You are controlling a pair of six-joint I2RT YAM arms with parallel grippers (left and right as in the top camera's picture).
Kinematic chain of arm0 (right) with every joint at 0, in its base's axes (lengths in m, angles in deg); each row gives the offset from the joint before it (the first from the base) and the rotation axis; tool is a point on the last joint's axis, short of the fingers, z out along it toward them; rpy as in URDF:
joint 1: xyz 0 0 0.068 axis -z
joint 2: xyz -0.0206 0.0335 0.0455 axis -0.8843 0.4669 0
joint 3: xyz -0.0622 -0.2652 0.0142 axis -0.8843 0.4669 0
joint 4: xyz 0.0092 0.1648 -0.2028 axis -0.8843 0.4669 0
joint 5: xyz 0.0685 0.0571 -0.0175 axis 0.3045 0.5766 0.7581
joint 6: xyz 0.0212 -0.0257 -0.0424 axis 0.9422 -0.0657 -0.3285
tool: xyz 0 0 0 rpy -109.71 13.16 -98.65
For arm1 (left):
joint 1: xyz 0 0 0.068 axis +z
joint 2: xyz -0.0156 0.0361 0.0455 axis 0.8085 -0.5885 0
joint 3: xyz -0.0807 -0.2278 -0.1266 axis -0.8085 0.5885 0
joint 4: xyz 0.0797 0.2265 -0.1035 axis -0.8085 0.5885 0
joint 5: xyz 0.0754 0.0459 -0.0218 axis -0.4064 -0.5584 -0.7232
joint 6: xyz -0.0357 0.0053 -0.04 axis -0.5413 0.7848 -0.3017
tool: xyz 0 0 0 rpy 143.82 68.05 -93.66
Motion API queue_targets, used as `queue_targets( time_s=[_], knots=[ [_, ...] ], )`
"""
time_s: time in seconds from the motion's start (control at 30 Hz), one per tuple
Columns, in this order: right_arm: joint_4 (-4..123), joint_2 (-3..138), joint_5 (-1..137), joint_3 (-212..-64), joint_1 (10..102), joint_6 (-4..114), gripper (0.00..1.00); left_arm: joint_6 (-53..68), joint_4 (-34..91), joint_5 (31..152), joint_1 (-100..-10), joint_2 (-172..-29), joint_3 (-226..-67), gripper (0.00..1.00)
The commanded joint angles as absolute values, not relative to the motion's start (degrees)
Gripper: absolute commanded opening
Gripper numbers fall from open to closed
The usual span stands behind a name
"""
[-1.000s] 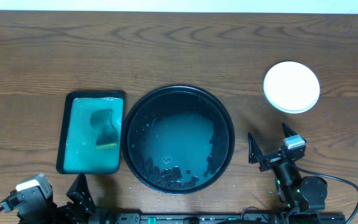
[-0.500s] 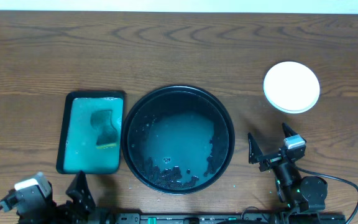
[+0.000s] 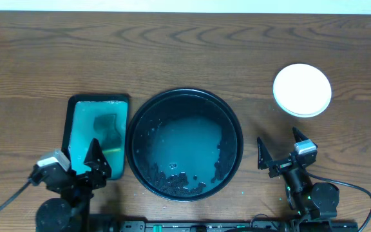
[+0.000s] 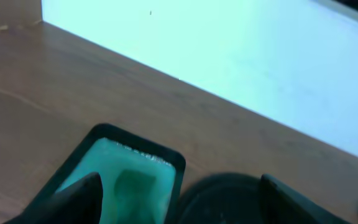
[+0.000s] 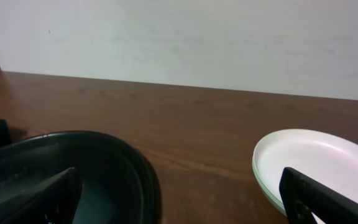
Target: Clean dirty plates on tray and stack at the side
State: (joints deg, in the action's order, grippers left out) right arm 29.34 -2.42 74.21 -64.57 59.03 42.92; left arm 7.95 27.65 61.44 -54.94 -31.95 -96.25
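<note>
Since no plate lies in the black tray [image 3: 192, 138], whose wet floor holds only dark specks along its near edge, we judge the cleaning to be done or very nearly so. The plates [image 3: 302, 89] sit stacked on the table [image 3: 185, 51] off to the right of the tray, well apart from its rim, with a white one on top. From the right wrist we make out a pale green rim just beneath it, but we cannot count how many lie in the pile. The right pincer [image 5: 179, 174] is released and holds nothing. Its two fingers are spread wide at the lower corners of its own view, and it hangs well above the table near the front edge of the table. From there the stack lies ahead and slightly to the right, with bare wood between them. The left pincer [image 4: 179, 180] is likewise spread and empty, over the near end of the teal dish [image 3: 76, 138], where what looks like a sponge [image 3: 110, 132] rests in cloudy water. The whole tray lies between that arm and the stack, so the right arm is plainly the nearer one. Being round, the plates offer no long axis, so any further reach would call only for a short move forward and down.
</note>
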Motion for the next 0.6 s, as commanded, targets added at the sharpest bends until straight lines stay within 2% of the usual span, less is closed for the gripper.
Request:
queue_targets(
  time_s=[0.0, 0.33, 0.57],
  knots=[
    [29.62, -2.76, 73.75, -64.51, 59.93, 43.65, 0.99, 5.94, 24.35, 62.60, -53.61, -29.00, -89.61, 0.79],
    [29.62, -2.76, 73.75, -64.51, 59.93, 43.65, 0.99, 5.35, 8.83, 63.25, -52.63, -28.74, -74.68, 0.79],
    [29.64, -2.76, 73.75, -64.51, 59.93, 43.65, 0.99, 5.41, 1.69, 62.86, -52.61, -28.74, -70.35, 0.79]
  ],
)
